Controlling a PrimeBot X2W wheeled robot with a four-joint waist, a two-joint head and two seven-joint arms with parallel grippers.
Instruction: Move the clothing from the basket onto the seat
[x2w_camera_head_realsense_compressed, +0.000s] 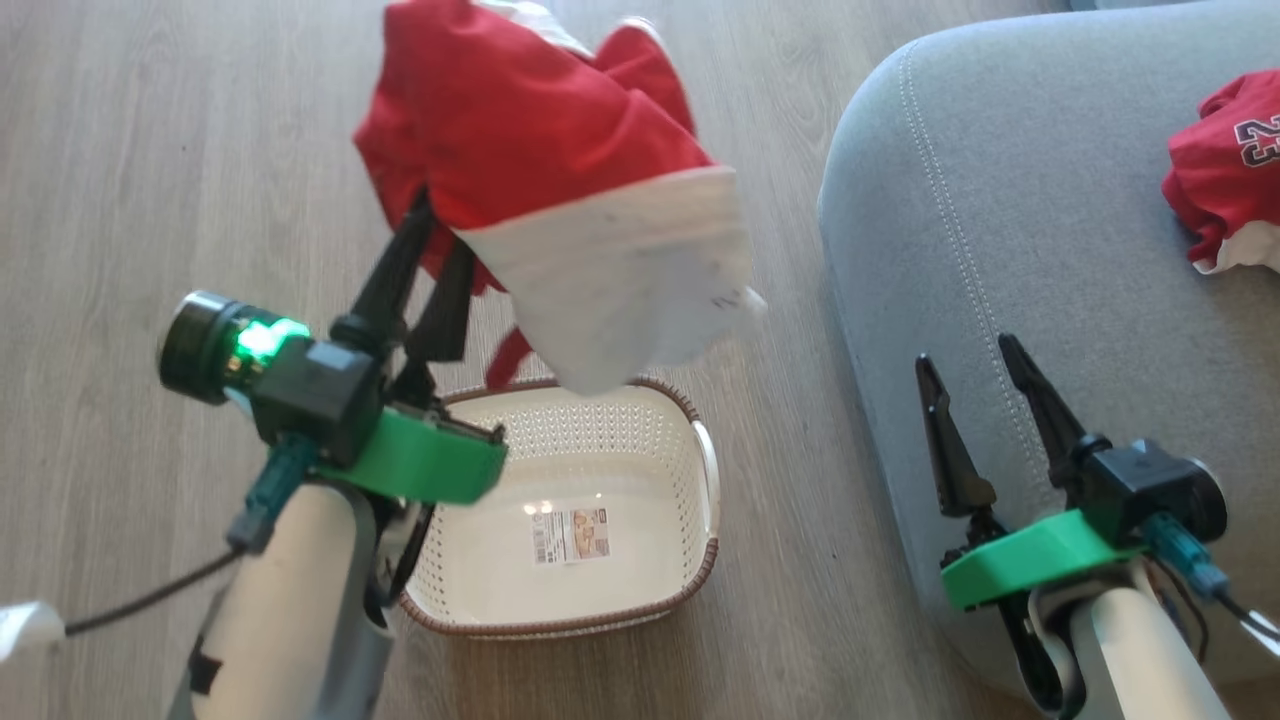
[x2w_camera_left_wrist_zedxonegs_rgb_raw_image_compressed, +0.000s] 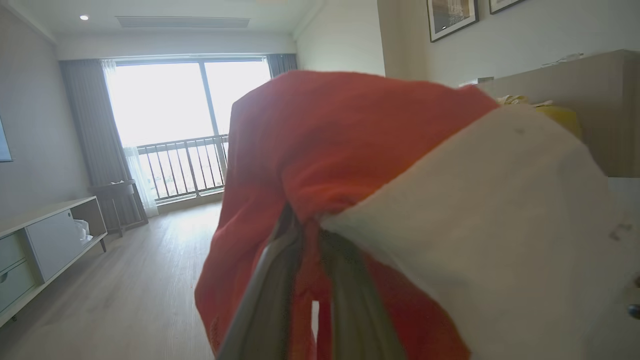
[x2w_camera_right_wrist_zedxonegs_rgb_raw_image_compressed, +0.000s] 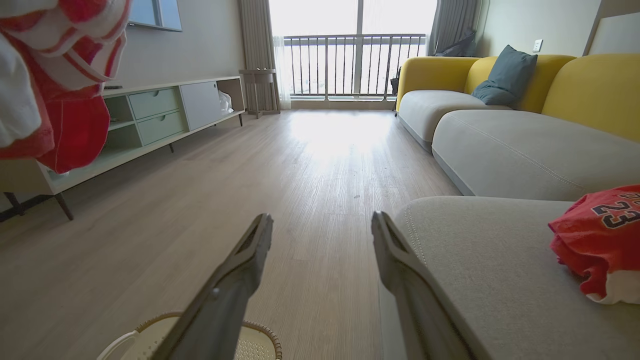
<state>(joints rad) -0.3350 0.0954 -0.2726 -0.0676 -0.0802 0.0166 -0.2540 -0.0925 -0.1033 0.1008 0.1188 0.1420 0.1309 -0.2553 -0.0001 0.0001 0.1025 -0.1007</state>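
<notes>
left gripper (x2w_camera_head_realsense_compressed: 440, 235): jaws nearly together, pinching a red fold of the held garment (x2w_camera_head_realsense_compressed: 540, 130).
right gripper (x2w_camera_head_realsense_compressed: 963, 352): jaws spread wide, over the front edge of the seat (x2w_camera_head_realsense_compressed: 1000, 220).
held garment: red with a broad white band, hanging in the air, clear of the seat.
second garment (x2w_camera_head_realsense_compressed: 1225, 190): red, "23" print, lying on the seat, well apart from the right gripper.
basket (x2w_camera_head_realsense_compressed: 700, 560): on the floor (x2w_camera_head_realsense_compressed: 150, 150) just beside the seat.
head view: looks into the basket; sticker (x2w_camera_head_realsense_compressed: 570, 535) on its bare bottom.
left wrist view: fabric drapes over the fingers (x2w_camera_left_wrist_zedxonegs_rgb_raw_image_compressed: 270, 285), tips hidden; window (x2w_camera_left_wrist_zedxonegs_rgb_raw_image_compressed: 165, 100) behind.
right wrist view: basket rim at the bottom edge, held garment top left, yellow backrest (x2w_camera_right_wrist_zedxonegs_rgb_raw_image_compressed: 590, 85) behind the seat.
</notes>
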